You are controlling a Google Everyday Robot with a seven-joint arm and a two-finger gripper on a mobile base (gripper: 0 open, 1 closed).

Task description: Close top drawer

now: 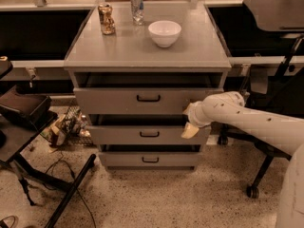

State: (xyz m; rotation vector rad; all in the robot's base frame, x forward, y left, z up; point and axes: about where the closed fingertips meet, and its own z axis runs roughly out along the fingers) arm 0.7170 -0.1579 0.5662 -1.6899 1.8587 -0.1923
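Gripper (190, 124) sitting at right end of top drawer (118, 101) front, grip open; drawer standing out, cabinet lying straight behind.

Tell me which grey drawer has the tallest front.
The top drawer, directly under the tabletop; the middle drawer and the bottom drawer have shorter fronts. The gripper is at the top drawer's right end.
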